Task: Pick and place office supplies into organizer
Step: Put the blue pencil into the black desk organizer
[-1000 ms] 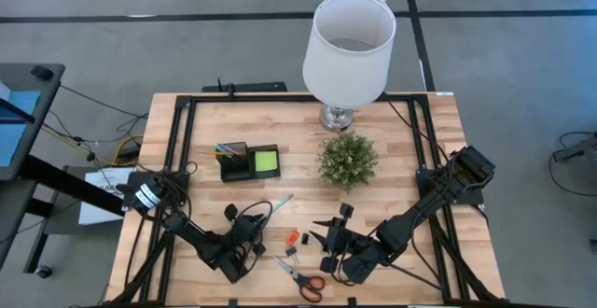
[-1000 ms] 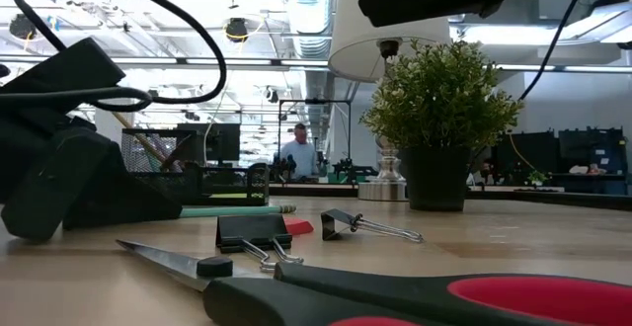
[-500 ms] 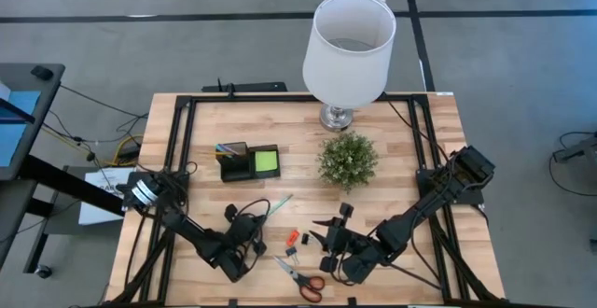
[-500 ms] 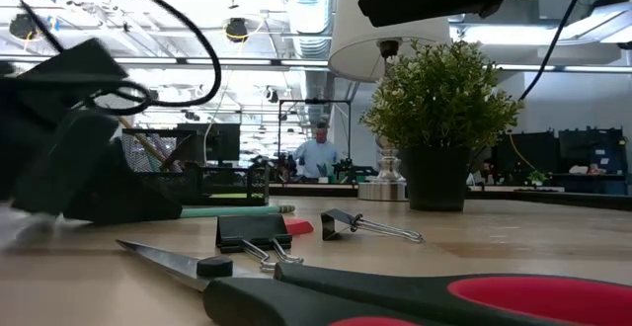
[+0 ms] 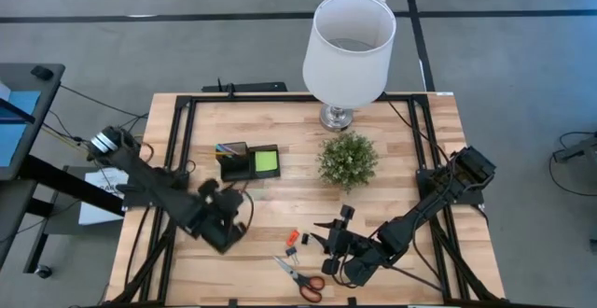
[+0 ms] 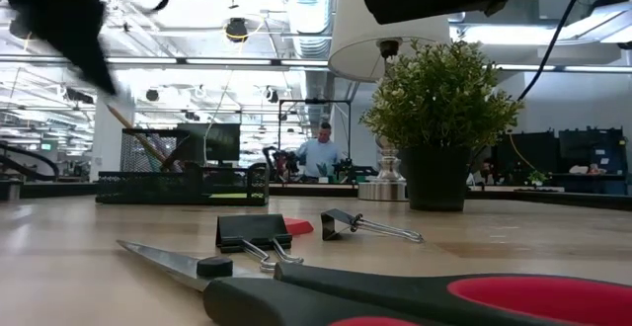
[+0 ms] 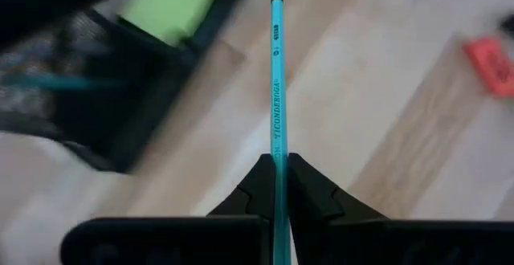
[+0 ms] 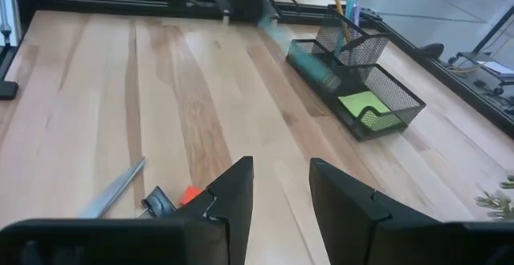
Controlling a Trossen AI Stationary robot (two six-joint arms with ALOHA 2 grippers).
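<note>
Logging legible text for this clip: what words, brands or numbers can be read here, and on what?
"TICONDEROGA": printed along the teal pencil held in the left gripper, seen in the left wrist view.
Small marks near the pencil's far end: too blurred to read.
No other readable text in any view.

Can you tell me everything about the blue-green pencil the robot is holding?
The teal pencil is long, thin and straight, with dark lettering printed along its side and a banded metal collar at its far end. The left gripper pinches it between its two dark fingers, so it sticks straight out ahead. It is lifted off the wooden table, touching only the fingers, and its far end points toward the black mesh organizer with the lime-green sticky notes.
</note>
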